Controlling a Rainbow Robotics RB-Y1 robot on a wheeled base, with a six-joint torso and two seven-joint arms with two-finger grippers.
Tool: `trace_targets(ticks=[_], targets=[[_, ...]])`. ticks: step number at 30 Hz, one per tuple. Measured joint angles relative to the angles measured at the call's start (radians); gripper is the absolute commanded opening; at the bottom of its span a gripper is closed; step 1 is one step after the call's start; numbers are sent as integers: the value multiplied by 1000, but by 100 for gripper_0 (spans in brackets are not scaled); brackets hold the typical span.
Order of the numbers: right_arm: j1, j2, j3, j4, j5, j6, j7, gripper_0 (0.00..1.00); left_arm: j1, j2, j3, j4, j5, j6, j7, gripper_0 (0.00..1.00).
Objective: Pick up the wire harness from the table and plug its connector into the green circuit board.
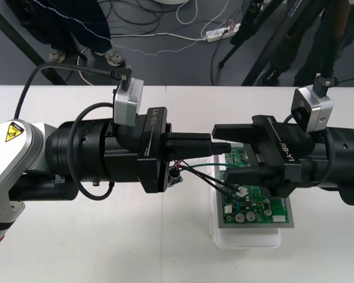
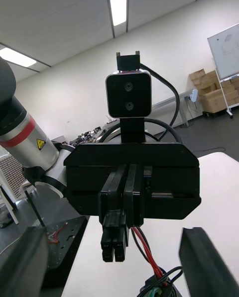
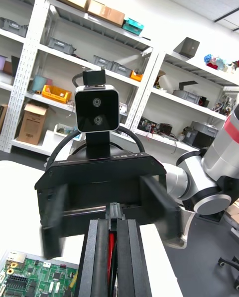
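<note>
The table (image 1: 76, 247) carries two arms that meet over its middle, the left coming in from the left edge and the right from the right edge. The left tool (image 1: 207, 145) is closed, its two black fingers (image 3: 98, 257) pressed together around the harness (image 1: 203, 174), which it holds up off the table. The right tool (image 1: 223, 152) faces it and stands wide open with nothing in its grasp, one finger (image 1: 236, 131) on the far side of the left tool's tip and the other on the near side, so the left tool's tip sits in the gap between them. The board (image 1: 256, 207) lies on its white base (image 1: 248, 239) right of the table's middle, toward the near edge, partly under the right tool. The wires (image 2: 144, 249), red, black and green, drop from the left tool's fingers and run across toward the board's left edge. The socket (image 1: 176, 176) hangs just under the left tool. The plug (image 2: 113, 242) juts from the closed fingertips, clear of the board.
</note>
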Motion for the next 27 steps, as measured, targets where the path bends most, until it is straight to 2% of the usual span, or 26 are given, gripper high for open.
trace_targets(ticks=[12,19,27], targets=[[0,-8,0,0,0,-15,0,100,0,13,3,23,11,0,-100,0],[0,-86,-1,1,32,-56,0,100,0,15,26,162,95,-19,-227,0],[-19,-148,-75,1,170,-200,0,100,-1,15,73,330,162,-135,-364,0]])
